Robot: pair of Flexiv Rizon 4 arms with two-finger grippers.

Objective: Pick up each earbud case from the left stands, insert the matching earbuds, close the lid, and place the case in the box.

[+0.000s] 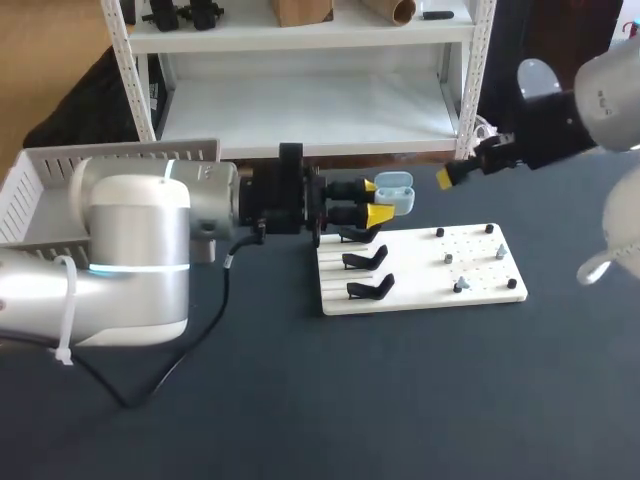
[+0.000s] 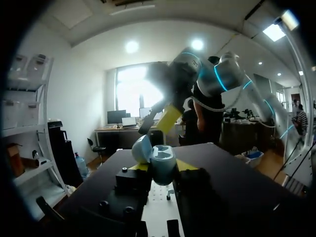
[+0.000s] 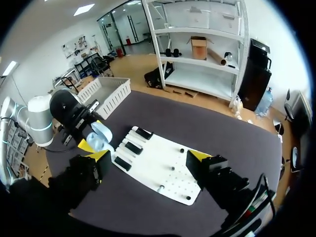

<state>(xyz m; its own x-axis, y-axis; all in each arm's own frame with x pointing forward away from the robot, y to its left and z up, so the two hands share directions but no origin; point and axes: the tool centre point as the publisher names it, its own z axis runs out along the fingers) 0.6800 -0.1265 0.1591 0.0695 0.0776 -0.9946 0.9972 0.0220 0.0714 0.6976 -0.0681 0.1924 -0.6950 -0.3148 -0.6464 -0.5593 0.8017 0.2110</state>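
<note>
The light-blue earbud case (image 1: 396,191) is held off the table with its lid swung open, so the left wrist view shows the two wells inside. It hangs above the far left corner of the white board (image 1: 420,292), over the farthest of the three black stands (image 1: 366,261) in a row on the board's left side. The left gripper (image 1: 378,200) pinches it from two sides, with a yellow fingertip against each flank. The left arm comes in low from the left. Its silver forearm and black wrist lie roughly level, and its fingers point across the table toward the right. The right gripper (image 3: 149,157) hangs above the board with its fingers spread wide and nothing between them. The right arm comes in from the far right corner and slants down toward the case, with its tips near it but apart. On the board's right half, among black pegs, sit a few small grey-blue pieces (image 1: 459,286), possibly earbuds, too small to tell. The white slatted box (image 1: 40,190) stands at the far left of the dark table (image 1: 400,410).
</note>
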